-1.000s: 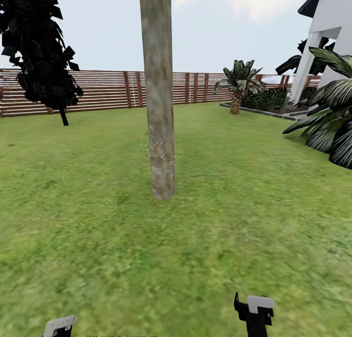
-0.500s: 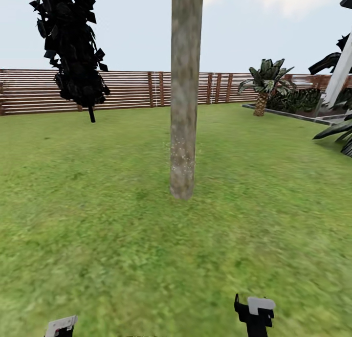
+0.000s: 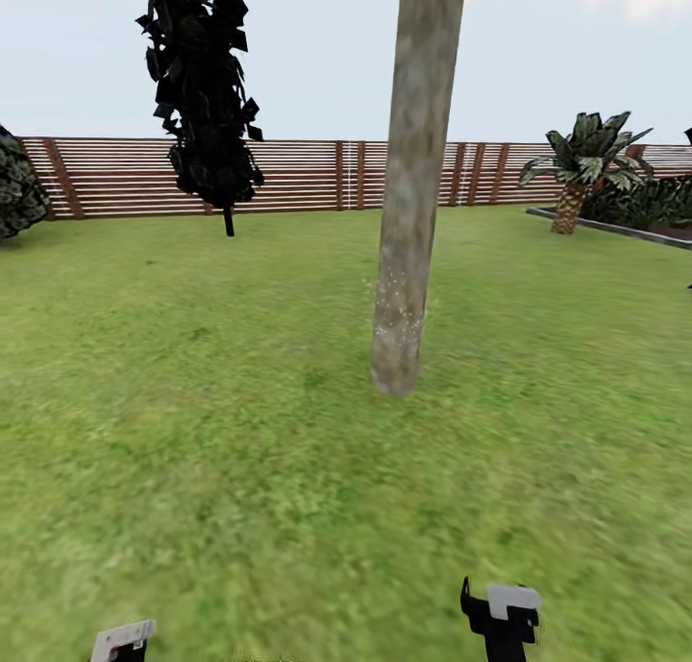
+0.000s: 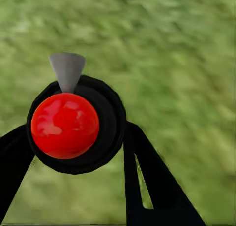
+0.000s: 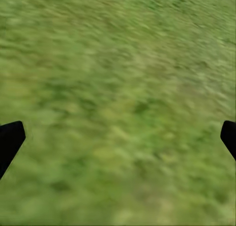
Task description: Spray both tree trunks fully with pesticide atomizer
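Though tilted, atomizer (image 4: pixel 65 125) within left claw (image 4: pixel 73 152)

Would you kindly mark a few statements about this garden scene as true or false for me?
1. The left hand holds the pesticide atomizer, red top toward the camera. True.
2. The right hand grips a second bottle. False: its fingers are wide apart with only grass between them.
3. The tree trunk stands on the lawn ahead of the robot. True.
4. The black-leaved tree stands right of that trunk in the head view. False: it is to its left, near the fence.
5. Pale specks dot the trunk's lower part. True.
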Robot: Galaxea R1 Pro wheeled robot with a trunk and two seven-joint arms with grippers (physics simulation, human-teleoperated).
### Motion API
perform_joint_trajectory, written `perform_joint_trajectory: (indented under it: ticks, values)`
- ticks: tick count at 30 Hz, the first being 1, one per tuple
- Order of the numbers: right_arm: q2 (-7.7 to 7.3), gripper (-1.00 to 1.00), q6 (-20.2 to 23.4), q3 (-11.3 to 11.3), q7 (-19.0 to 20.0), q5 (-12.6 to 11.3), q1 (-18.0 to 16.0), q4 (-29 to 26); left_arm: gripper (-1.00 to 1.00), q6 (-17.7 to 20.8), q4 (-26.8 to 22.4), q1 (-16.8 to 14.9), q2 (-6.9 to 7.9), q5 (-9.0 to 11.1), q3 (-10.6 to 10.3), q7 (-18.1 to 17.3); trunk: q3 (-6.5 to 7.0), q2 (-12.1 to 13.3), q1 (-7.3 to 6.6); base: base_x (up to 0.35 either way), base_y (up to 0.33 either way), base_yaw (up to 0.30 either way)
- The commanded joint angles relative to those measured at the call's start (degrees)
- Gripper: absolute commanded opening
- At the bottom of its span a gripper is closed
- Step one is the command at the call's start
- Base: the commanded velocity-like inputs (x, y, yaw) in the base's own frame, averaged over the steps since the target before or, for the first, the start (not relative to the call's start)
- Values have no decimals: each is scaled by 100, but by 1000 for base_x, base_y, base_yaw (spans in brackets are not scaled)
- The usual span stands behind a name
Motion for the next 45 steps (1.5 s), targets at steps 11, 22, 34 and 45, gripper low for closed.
perform_joint_trajectory:
  ticks: [11, 22, 34, 45]
  values:
    - [1, 100, -12, -45, -26, 66, -2, 3, -100, -19, 15, -5, -6, -54, 54, -17, -5, -2, -1, 0, 0, 281]
    - [1, 100, -12, -45, -25, 66, -2, 3, -100, -19, 16, -5, -55, -71, 54, -17, -5, -2, -1, 0, 0, 281]
    - [1, 100, -12, -45, -20, 66, -2, 3, -100, -19, 16, -5, -69, -85, 54, -17, -5, -2, -1, 0, 0, 281]
    - [1, 100, -12, -45, -20, 66, 8, 3, -100, -19, 16, -5, -69, -75, 54, -17, -5, -2, -1, 0, 0, 281]
